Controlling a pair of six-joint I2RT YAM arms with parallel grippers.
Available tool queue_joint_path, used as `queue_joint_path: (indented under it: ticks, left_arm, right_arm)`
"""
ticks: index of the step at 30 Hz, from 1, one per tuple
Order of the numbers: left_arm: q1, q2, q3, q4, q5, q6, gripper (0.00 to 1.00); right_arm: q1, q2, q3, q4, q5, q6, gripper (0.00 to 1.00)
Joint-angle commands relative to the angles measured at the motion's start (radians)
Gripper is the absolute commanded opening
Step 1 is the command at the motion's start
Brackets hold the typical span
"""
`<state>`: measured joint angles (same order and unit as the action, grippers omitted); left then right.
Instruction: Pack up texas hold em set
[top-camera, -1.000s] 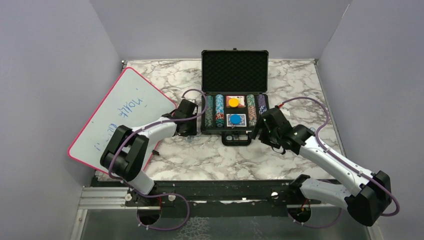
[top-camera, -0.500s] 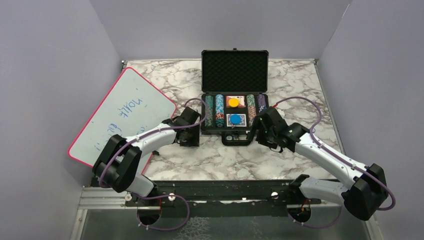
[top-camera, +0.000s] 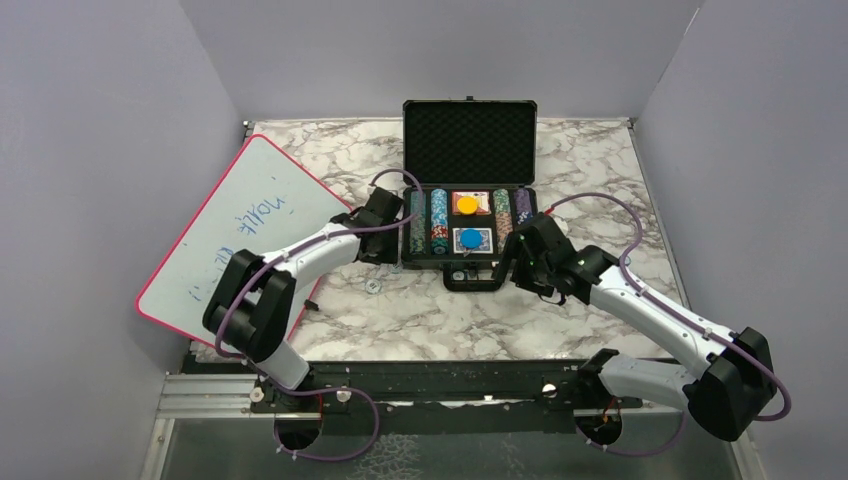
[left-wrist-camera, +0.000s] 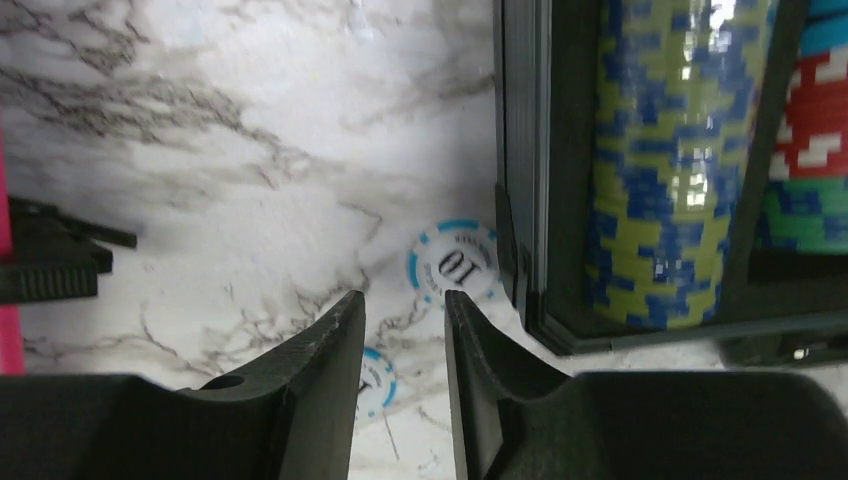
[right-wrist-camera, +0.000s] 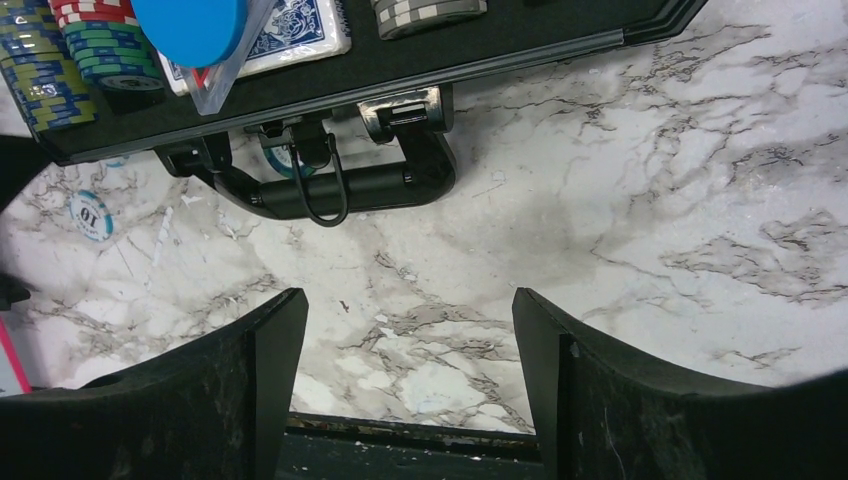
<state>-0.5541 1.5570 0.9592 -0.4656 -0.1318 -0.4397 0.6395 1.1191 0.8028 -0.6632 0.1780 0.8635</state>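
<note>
Table: marble top (top-camera: 600, 180), with both arms reaching in from 6 o'clock.
Whiteboard: red-edged board (top-camera: 240, 235) out at 9 o'clock, tilted, with blue writing on it.
Briefcase: black case (top-camera: 469, 140) at 12 o'clock, lid standing open with its foam showing, handle (right-wrist-camera: 350, 190) pointing to 6 o'clock.
Chip rows: multicoloured stacks (top-camera: 438, 222) lie packed in the tray slots, at 9 and 3 o'clock of the cards.
Card decks: red deck (top-camera: 484, 197) in the far slot, blue deck (top-camera: 485, 243) in the near one.
Buttons: yellow button (top-camera: 467, 205) sits on the red deck, blue button (top-camera: 470, 238) on the blue.
Left gripper: left gripper (left-wrist-camera: 402, 310) is at 9 o'clock of the tray, its fingers a narrow gap apart and gripping nothing.
Right gripper: right gripper (right-wrist-camera: 405, 310) is at 4 o'clock of the case, spread wide and empty, looking down on the handle.
Loose chips: a white "10" chip (left-wrist-camera: 455, 262) is on the marble just beside the case's left wall, and a second chip (left-wrist-camera: 375, 375) is half hidden behind the left finger.
</note>
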Motion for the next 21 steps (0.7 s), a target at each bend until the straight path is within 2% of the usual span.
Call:
queue_joint_path:
  ticks: [1, 7, 10, 18, 21]
  left_arm:
    - [0.03, 0.068, 0.071, 0.086, -0.029, 0.01, 0.35]
    - [0.048, 0.212, 0.157, 0.103, 0.024, 0.016, 0.22]
    - [0.048, 0.236, 0.154, 0.104, 0.054, 0.01, 0.16]
    - [0.046, 0.152, 0.003, 0.083, 0.164, -0.019, 0.08]
    - [0.04, 0.072, -0.07, 0.08, 0.195, -0.046, 0.07]
  right_arm:
    - [-0.004, -0.025, 0.008, 0.017, -0.005, 0.004, 0.78]
    - [-0.004, -0.039, 0.001, 0.02, -0.006, 0.008, 0.77]
    - [-0.004, -0.042, 0.0, 0.019, -0.011, 0.007, 0.77]
    - [-0.003, -0.042, -0.001, 0.041, -0.038, 0.003, 0.76]
    - [-0.003, -0.023, 0.006, 0.056, -0.069, -0.003, 0.74]
